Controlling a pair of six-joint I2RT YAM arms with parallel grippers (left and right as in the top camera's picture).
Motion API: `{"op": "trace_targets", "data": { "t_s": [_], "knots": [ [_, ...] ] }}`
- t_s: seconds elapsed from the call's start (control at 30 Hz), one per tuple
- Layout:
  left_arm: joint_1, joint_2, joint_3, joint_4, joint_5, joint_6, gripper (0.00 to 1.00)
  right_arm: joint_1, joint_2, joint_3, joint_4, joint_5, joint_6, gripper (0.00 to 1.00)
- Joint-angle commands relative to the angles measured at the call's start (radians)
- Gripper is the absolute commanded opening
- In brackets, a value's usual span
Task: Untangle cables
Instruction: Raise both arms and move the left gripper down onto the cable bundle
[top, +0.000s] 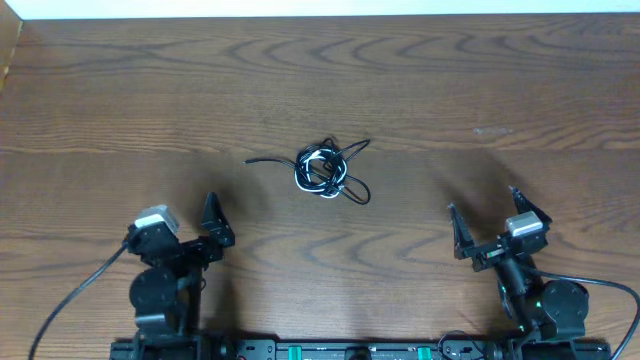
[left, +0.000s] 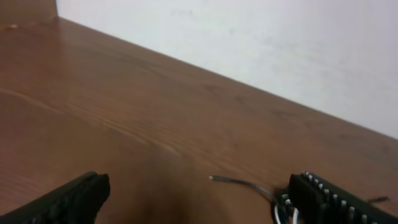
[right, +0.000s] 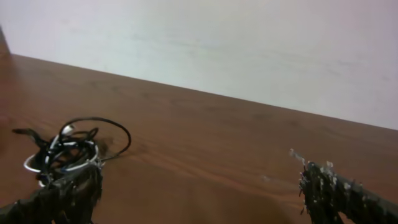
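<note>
Both arms sit on the near side of the tangle, one off to each side and well apart from it. The left claw (left: 199, 194) is spread wide with nothing in it, and so is the right claw (right: 200, 180). I'd guess it's a ready pose that gives each a straight run in.

The cables (top: 325, 172) are bunched in one small knot on the worktop (top: 120, 100), black loops wound through a white one. One black tail (top: 262, 160) pokes out of the tangle toward the left arm's side, which is probably the easiest first grab.

Nothing sits between the claws and the tangle. Beyond it there's just wood, then a pale wall (right: 249, 50).
</note>
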Motion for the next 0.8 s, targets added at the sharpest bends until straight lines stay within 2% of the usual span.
{"op": "trace_targets", "data": {
  "t_s": [0.0, 0.23, 0.33, 0.63, 0.77],
  "knots": [
    [0.001, 0.078, 0.122, -0.056, 0.033, 0.024, 0.98, -0.01, 0.048, 0.064, 0.0, -0.043, 0.021, 0.99],
    [0.001, 0.293, 0.361, -0.207, 0.068, 0.055, 0.98, -0.01, 0.24, 0.199, -0.006, -0.108, 0.021, 0.99],
    [0.001, 0.458, 0.507, -0.286, 0.106, 0.074, 0.98, -0.01, 0.386, 0.313, -0.057, -0.154, 0.022, 0.99],
    [0.001, 0.909, 1.002, -0.661, 0.112, 0.074, 0.98, -0.01, 0.8, 0.708, -0.34, -0.185, 0.021, 0.99],
    [0.001, 1.02, 1.104, -0.673, 0.112, 0.077, 0.98, -0.01, 0.97, 0.912, -0.493, -0.212, 0.016, 0.99]
  ]
}}
